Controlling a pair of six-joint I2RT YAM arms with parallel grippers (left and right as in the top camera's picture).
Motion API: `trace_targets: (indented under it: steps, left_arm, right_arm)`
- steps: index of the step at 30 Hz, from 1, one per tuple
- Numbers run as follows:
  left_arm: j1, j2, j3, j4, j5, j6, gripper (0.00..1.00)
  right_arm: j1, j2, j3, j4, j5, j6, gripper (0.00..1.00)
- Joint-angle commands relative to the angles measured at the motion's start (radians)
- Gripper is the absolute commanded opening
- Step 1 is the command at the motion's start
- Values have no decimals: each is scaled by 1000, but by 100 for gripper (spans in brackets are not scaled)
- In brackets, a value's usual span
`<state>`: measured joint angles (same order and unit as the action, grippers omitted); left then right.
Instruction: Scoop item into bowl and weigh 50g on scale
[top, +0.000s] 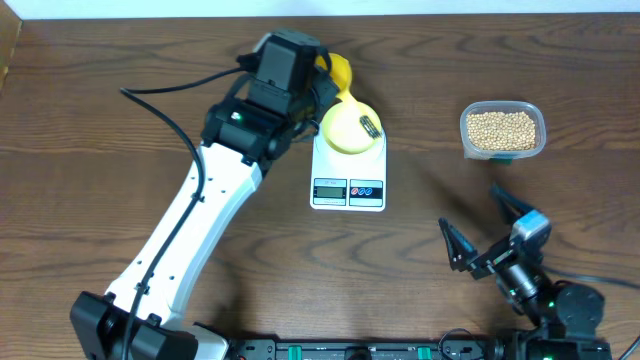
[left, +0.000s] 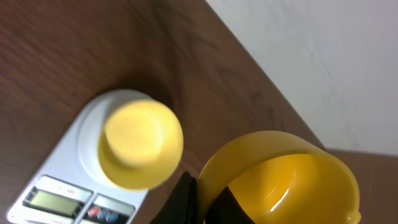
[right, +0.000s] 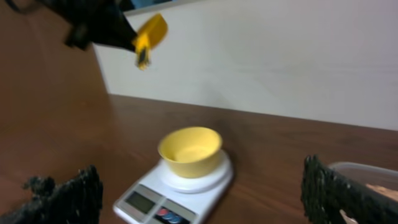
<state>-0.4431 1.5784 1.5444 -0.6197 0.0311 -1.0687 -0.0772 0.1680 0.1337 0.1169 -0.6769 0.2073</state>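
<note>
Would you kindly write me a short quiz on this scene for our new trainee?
1. Fill in: the bowl stands on the ___.
2. What does the left end effector grip? A. the bowl B. the scoop C. nothing
3. True or false: the right end effector is shut.
Key: 1 scale; 2 B; 3 false, it is open and empty.
</note>
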Motion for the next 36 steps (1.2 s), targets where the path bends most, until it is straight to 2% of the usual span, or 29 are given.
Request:
trace_targets:
  steps: [1, 6, 13, 16, 19, 23, 26, 32, 36]
  left_arm:
    - [29, -9, 4, 8, -25, 29, 8]
    - [47, -9, 4, 15, -25, 28, 8]
    - [46, -9, 4, 23, -12, 24, 8]
    - [45, -9, 4, 11, -12, -42, 8]
    - [42, -9, 4, -10, -12, -137, 8]
    - [26, -9, 4, -15, -14, -221, 8]
    - [17, -9, 4, -14, -19, -259, 8]
    - [14, -9, 4, -15, -25, -291, 8]
    - [14, -9, 4, -15, -25, -291, 8]
  right_arm:
    - [6, 130, 157, 14, -113, 81, 99]
    - [6, 447, 409, 14, -336, 83, 99]
    - [6, 888, 732, 15, -671, 158, 99]
    - [6, 1034, 815, 15, -756, 159, 99]
    - [6, 1133, 828, 58, -747, 189, 99]
    - [11, 1215, 828, 148, -727, 410, 99]
    - [36, 1250, 828, 236, -698, 468, 99]
    - [148, 1257, 828, 238, -530, 582, 99]
    - [214, 1257, 827, 196, -360, 598, 79]
